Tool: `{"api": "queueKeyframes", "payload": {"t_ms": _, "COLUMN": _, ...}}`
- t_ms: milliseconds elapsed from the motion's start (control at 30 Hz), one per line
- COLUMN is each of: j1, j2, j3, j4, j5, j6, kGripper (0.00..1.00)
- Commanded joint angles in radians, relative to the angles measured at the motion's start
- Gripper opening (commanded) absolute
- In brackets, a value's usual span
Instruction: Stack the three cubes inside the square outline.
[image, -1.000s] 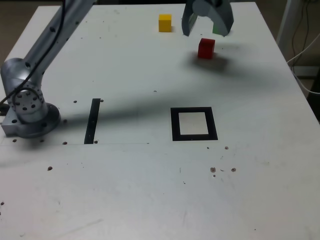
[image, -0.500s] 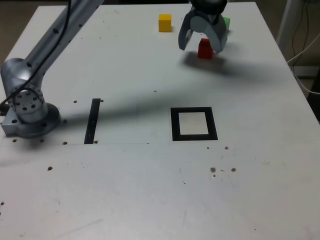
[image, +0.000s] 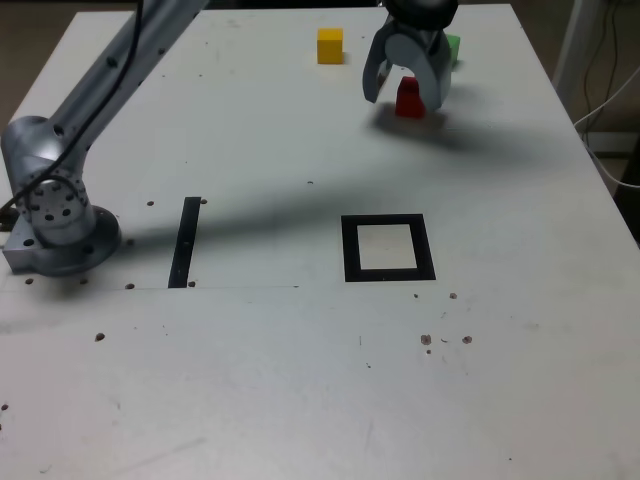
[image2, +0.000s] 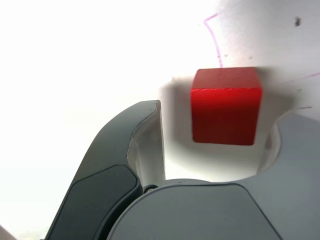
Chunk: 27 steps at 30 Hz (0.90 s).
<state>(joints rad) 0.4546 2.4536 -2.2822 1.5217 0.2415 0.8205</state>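
**Gripper straddles the red cube at the far edge of the table**

The white table (image: 300, 400) fills the exterior view, marked with small dark specks. The grey arm (image: 110, 70) rises from its base (image: 60, 225) at about nine o'clock and slants up towards twelve o'clock, casting a long shadow across the middle of the surface.

The square outline (image: 388, 248), a black frame with a white centre, lies just towards four o'clock from the table's middle, with nothing on it. A narrow black strip (image: 185, 242) lies at about eight o'clock, near the base.

The gripper (image: 403, 88) hangs at about one o'clock, pointing down over the red cube (image: 408, 98). Its two fingers (image: 375, 70) stand apart, one on each side of the cube. In the wrist view the red cube (image2: 226, 105) sits between the jaws with a clear gap to the darker finger (image2: 125, 150); whether the other finger touches it I cannot tell. The cube rests on the table.

The yellow cube (image: 330, 45) sits at twelve o'clock, well apart from the gripper. The green cube (image: 453, 47) shows only partly behind the gripper, just beyond the red one.
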Motion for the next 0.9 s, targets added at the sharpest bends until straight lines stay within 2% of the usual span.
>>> {"api": "queueKeyframes", "payload": {"t_ms": 0, "j1": 0.000, "j2": 0.016, "j3": -0.014, "j4": -0.003, "j5": -0.006, "j6": 0.001, "kGripper": 0.71}}
{"api": "queueKeyframes", "payload": {"t_ms": 133, "j1": -0.001, "j2": 0.039, "j3": -0.032, "j4": 0.002, "j5": -0.018, "j6": 0.007, "kGripper": 0.70}}
{"api": "queueKeyframes", "payload": {"t_ms": 267, "j1": -0.001, "j2": 0.053, "j3": -0.049, "j4": 0.006, "j5": -0.027, "j6": 0.011, "kGripper": 0.65}}
{"api": "queueKeyframes", "payload": {"t_ms": 433, "j1": -0.001, "j2": 0.054, "j3": -0.067, "j4": 0.013, "j5": -0.016, "j6": 0.009, "kGripper": 0.59}}
{"api": "queueKeyframes", "payload": {"t_ms": 633, "j1": -0.001, "j2": 0.055, "j3": -0.085, "j4": 0.028, "j5": -0.001, "j6": 0.003, "kGripper": 0.47}}
{"api": "queueKeyframes", "payload": {"t_ms": 867, "j1": -0.001, "j2": 0.060, "j3": -0.099, "j4": 0.048, "j5": -0.003, "j6": 0.000, "kGripper": 0.37}}
